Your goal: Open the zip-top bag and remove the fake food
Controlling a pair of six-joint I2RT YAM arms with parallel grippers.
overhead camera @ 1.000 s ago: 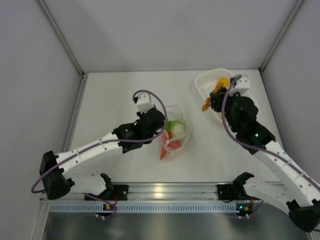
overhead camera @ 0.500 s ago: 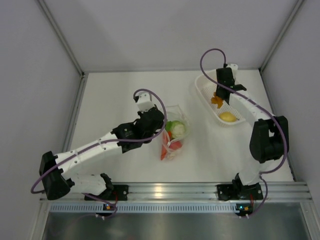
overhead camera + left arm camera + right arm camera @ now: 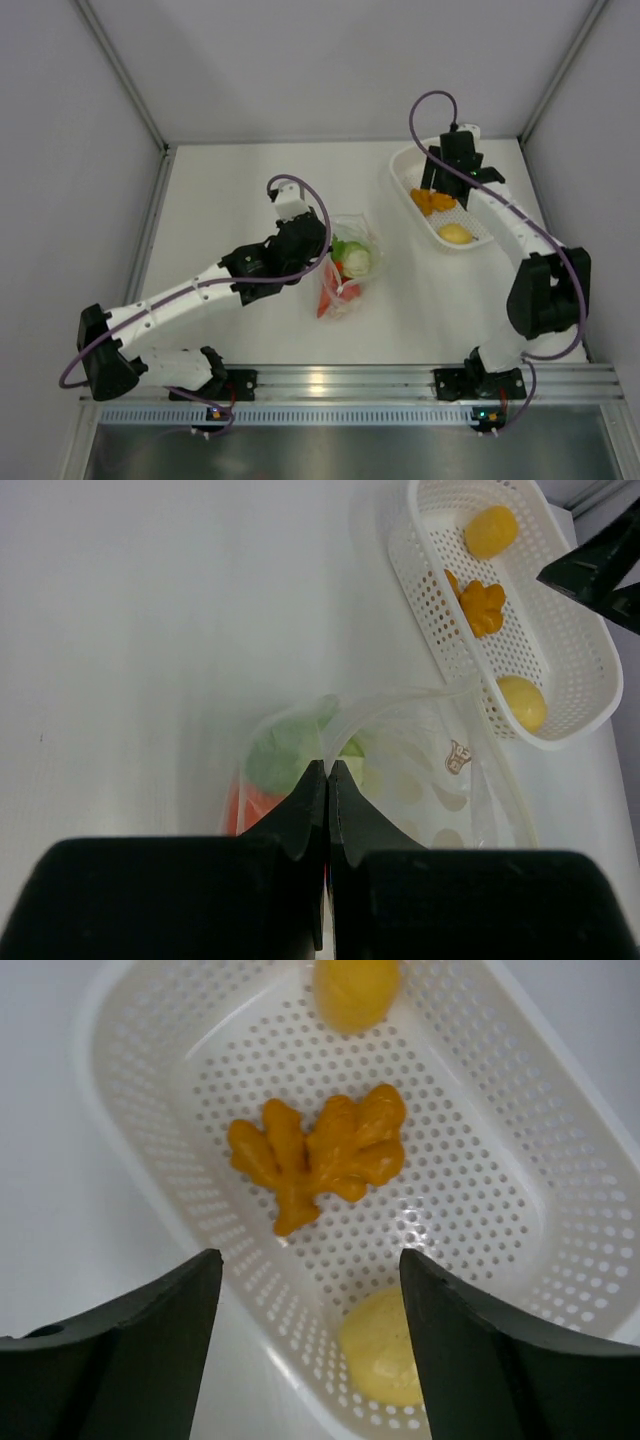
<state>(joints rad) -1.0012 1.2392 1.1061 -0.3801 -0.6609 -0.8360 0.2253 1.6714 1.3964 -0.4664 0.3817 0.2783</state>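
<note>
The zip-top bag [image 3: 350, 268] lies mid-table, clear with white dots, and holds a pale-green ball [image 3: 278, 756] and red pieces [image 3: 335, 295]. My left gripper [image 3: 318, 246] is shut on the bag's upper edge, as the left wrist view [image 3: 328, 767] shows. My right gripper [image 3: 436, 182] hovers open and empty over the white basket [image 3: 402, 170]. In the right wrist view its open gripper [image 3: 310, 1258] is above the orange lumpy piece [image 3: 320, 1155], the lemon [image 3: 385, 1360] and the orange ball [image 3: 355, 990], all lying in the basket [image 3: 560, 1190].
The perforated oval basket stands at the back right near the enclosure wall. Grey walls bound the table on the left, back and right. An aluminium rail [image 3: 330, 380] runs along the near edge.
My right arm has stretched out over the basket and let go of the orange lumpy piece, which now lies in the basket. My left gripper stays shut on the bag.
</note>
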